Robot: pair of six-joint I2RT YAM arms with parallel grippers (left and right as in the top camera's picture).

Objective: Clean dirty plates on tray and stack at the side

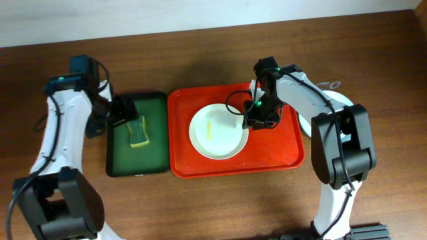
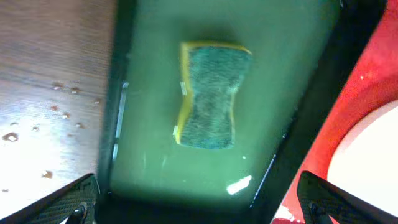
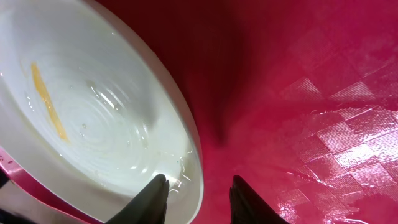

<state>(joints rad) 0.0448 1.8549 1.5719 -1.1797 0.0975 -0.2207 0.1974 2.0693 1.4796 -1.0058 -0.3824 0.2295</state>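
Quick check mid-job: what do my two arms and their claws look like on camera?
The left arm and right arm are white links with black joints, loose black cables and small green lights. The left claw has black, weave-textured fingers; the right claw has plain dark tapered ones.

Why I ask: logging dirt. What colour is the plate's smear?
Yellow-orange; the smear shows best in the right wrist view.
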